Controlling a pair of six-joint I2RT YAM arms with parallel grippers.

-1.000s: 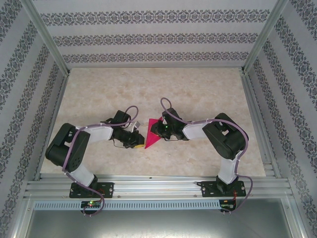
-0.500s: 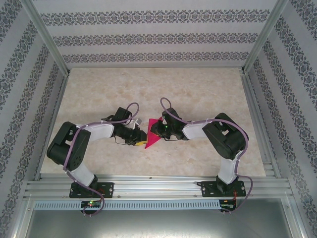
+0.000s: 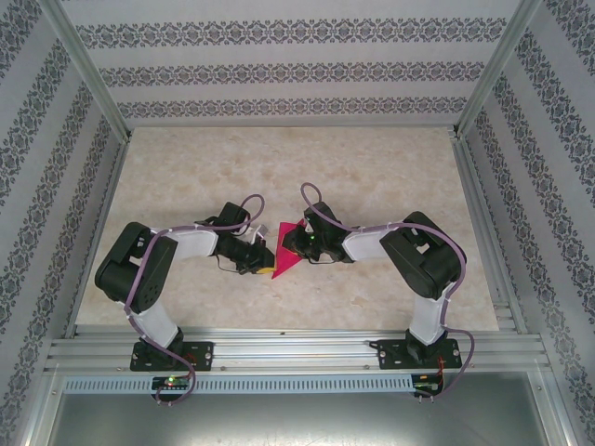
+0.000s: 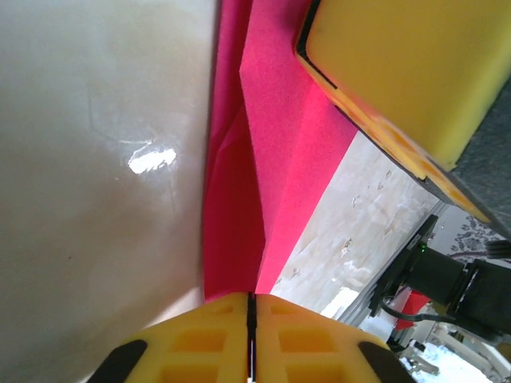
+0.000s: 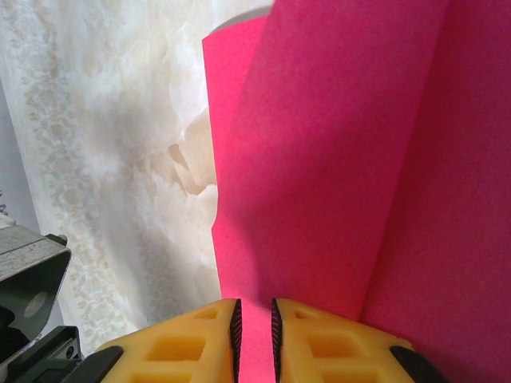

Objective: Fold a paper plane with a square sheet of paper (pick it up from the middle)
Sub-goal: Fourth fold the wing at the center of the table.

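Mid-fold, we grip the paper [image 3: 285, 264] at the top view's centre, left pincer [image 4: 250, 299] shut on its folded edge, right pincer [image 5: 251, 307] part open over a flap; next, we judge, comes sharpening the crease.

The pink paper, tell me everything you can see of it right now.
The magenta-pink paper is thin, plain and matte, folded into overlapping layers with sharp creases. Over the marbled table, it narrows to a point toward the near edge. The left gripper is shut on one edge; the right gripper is part open over the opposite side. Whether it touches the table is unclear.
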